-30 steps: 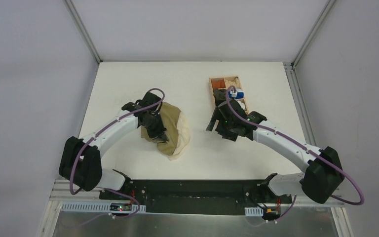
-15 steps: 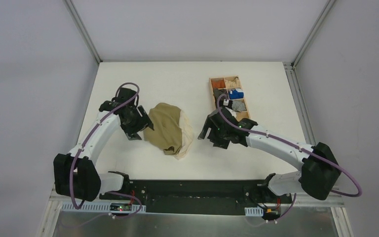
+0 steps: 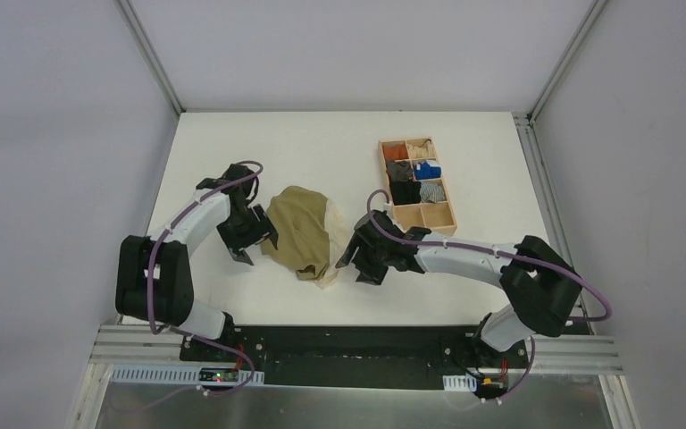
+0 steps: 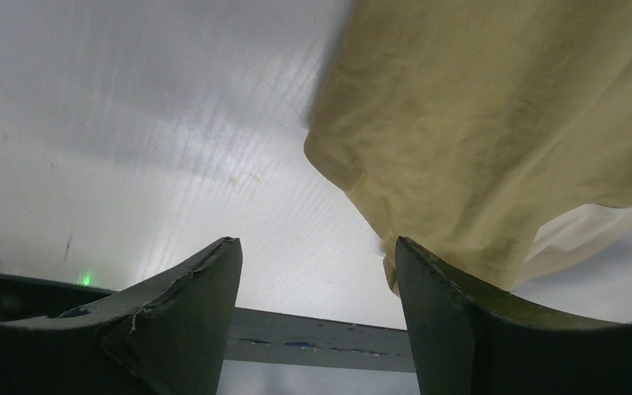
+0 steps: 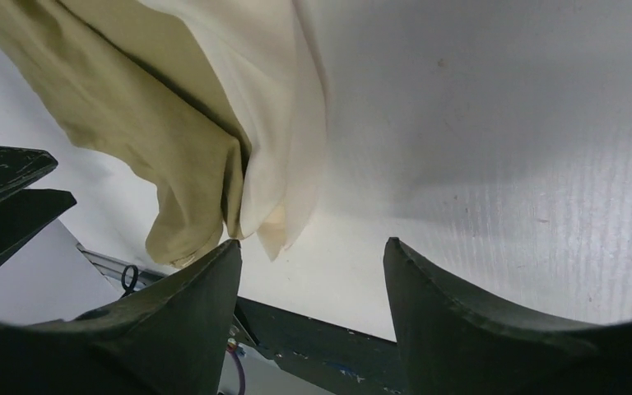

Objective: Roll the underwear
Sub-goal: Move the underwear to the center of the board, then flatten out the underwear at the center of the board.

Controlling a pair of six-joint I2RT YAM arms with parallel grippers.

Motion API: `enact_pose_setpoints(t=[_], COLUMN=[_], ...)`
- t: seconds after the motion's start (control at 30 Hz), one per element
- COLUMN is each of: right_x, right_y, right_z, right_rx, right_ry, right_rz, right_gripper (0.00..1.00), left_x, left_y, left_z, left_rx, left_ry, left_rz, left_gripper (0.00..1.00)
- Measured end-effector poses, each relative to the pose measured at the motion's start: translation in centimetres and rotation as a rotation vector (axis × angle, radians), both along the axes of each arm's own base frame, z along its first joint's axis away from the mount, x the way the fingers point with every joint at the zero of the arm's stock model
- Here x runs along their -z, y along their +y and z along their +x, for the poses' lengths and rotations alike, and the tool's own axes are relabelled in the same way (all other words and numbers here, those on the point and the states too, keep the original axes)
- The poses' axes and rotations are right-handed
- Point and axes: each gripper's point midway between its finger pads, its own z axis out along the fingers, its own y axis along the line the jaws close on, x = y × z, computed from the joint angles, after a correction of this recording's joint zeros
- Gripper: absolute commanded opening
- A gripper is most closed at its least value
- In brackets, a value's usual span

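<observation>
The underwear [image 3: 300,231], a crumpled olive-khaki heap with its cream waistband [image 3: 335,239] along the right edge, lies left of the table's middle. My left gripper [image 3: 243,254] hangs just left of the heap's near corner, open and holding nothing; the left wrist view has the khaki cloth [image 4: 494,123] beside the right finger, with the left gripper [image 4: 317,243] over bare table. Close to the waistband's near right end is my right gripper [image 3: 355,265], open and empty. The right wrist view has the underwear [image 5: 132,99] up left of the right gripper [image 5: 313,243].
A wooden box with compartments [image 3: 436,215] stands at the back right and holds small orange, black, blue and grey bundles. The table's dark front rail [image 3: 348,340] runs on the near side of both grippers.
My left gripper has let go of the underwear, opened and drawn off to its left near corner. My right arm has swung from the box to the waistband side.
</observation>
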Motion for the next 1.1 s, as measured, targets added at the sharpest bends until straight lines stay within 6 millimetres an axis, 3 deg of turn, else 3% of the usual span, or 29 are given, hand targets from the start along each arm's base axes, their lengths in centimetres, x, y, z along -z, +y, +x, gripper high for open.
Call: enact_pose_setpoints(t=[0.17, 0.3, 0.47, 0.53, 0.63, 0.7, 0.8, 0.93, 1.03, 1.1], right_x=[1.1, 1.5, 2.5, 2.6, 2.9, 3.0, 2.9, 1.1, -2.8, -7.3], right_y=[0.9, 2.1, 3.3, 3.9, 4.1, 3.9, 3.2, 0.5, -1.2, -1.7], right_z=[-0.3, -0.6, -1.2, -1.3, -1.3, -1.1, -0.3, 2.5, 5.8, 8.9], right_rx=[0.041, 0.045, 0.033, 0.029, 0.027, 0.027, 0.04, 0.071, 0.084, 0.089], right_ry=[0.061, 0.09, 0.131, 0.143, 0.147, 0.143, 0.128, 0.056, -0.042, -0.153], right_rz=[0.042, 0.079, 0.106, 0.124, 0.128, 0.125, 0.115, 0.084, 0.075, 0.087], right_gripper=[0.63, 0.6, 0.49, 0.38, 0.0, 0.0, 0.0, 0.0, 0.0, 0.0], left_x=[1.6, 3.0, 3.9, 4.0, 3.7, 3.2, 1.1, -4.6, -9.4, -12.6], left_y=[0.3, 0.3, 0.3, 0.3, 0.3, 0.4, 0.6, 0.8, 0.9, 1.0], left_z=[1.0, 2.0, 2.6, 2.7, 3.0, 3.3, 3.8, 6.2, 8.0, 9.1], left_rx=[-0.001, 0.006, 0.011, 0.015, 0.025, 0.04, 0.057, 0.082, 0.098, 0.101], left_ry=[0.045, 0.067, 0.075, 0.074, 0.063, 0.047, -0.005, -0.162, -0.293, -0.379], left_rz=[0.017, 0.025, 0.031, 0.032, 0.033, 0.037, 0.038, 0.05, 0.054, 0.061], left_gripper=[0.65, 0.53, 0.17, 0.01, 0.0, 0.0, 0.0, 0.0, 0.0, 0.0])
